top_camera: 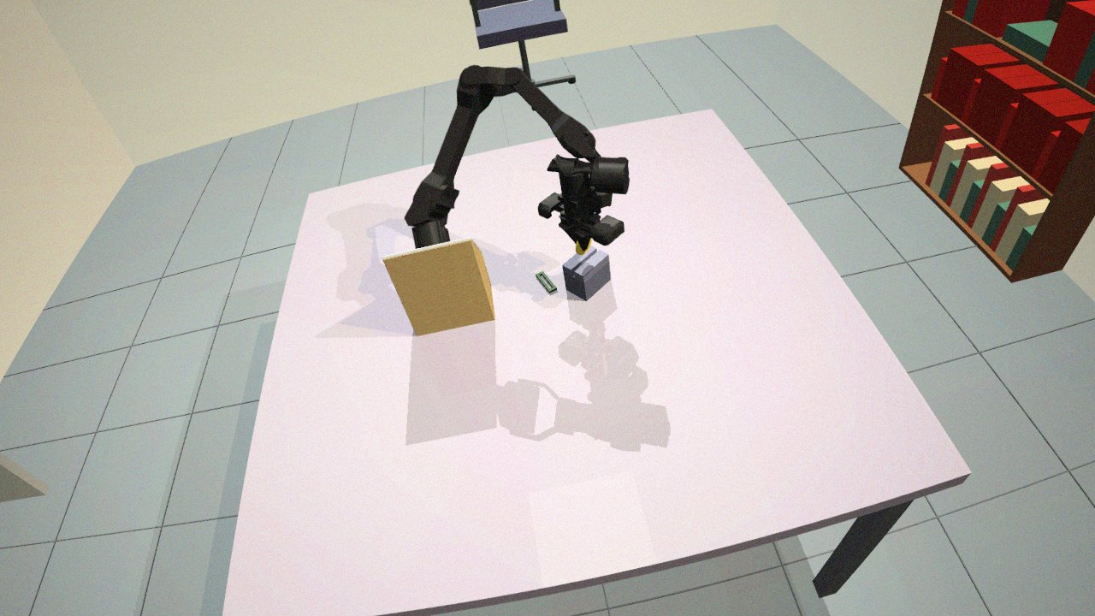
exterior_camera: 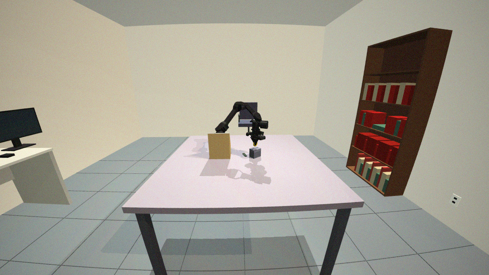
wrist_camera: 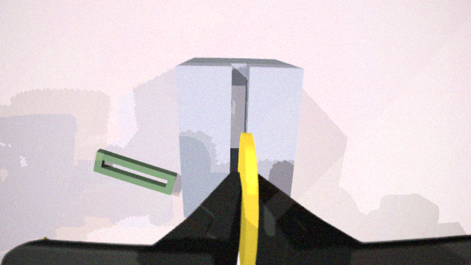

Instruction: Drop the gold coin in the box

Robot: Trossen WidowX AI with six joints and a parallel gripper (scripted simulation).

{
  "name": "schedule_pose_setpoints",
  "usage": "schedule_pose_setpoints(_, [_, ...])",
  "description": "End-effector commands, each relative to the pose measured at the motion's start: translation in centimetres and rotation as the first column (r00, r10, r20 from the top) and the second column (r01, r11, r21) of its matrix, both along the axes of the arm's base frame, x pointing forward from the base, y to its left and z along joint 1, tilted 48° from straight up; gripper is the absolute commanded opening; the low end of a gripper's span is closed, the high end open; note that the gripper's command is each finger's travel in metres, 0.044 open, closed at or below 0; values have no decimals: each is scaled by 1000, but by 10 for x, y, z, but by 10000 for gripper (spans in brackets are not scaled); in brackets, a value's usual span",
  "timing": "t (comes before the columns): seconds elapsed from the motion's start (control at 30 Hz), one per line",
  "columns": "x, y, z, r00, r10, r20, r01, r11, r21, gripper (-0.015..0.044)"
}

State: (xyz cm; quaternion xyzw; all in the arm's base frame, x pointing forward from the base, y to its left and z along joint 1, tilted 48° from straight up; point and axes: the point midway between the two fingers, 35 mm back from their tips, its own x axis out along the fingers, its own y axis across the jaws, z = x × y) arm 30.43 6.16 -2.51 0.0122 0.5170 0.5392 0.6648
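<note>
My gripper (top_camera: 583, 243) (exterior_camera: 255, 143) (wrist_camera: 243, 182) points down and is shut on the gold coin (top_camera: 583, 249) (exterior_camera: 255, 144) (wrist_camera: 248, 158), which stands on edge between the fingertips. The coin is above the grey box (top_camera: 585, 281) (exterior_camera: 254, 153) (wrist_camera: 274, 103). In the wrist view the coin's edge runs nearly along the slot, its far end a little to the right of the slot's middle. The coin's lower edge against the lid is hard to judge. The near part of the slot is hidden behind the fingers. The green holder (top_camera: 546, 281) (exterior_camera: 244, 154) (wrist_camera: 136, 171) lies empty left of the box.
A tall tan block (top_camera: 440, 291) (exterior_camera: 219, 147) stands on the pink-white table (top_camera: 727, 367) (exterior_camera: 290, 184), left of the holder and in front of the arm's base. A bookcase (top_camera: 1049, 245) (exterior_camera: 417, 112) stands on the floor to the right.
</note>
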Motion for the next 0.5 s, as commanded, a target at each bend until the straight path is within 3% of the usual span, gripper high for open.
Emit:
schedule_pose_setpoints(0.0, [-1,0,0,1000,0,0,0,1000,0,0])
schedule_pose_setpoints(0.47, [-1,5,-3,1000,-1,-1,1,1000,0,0])
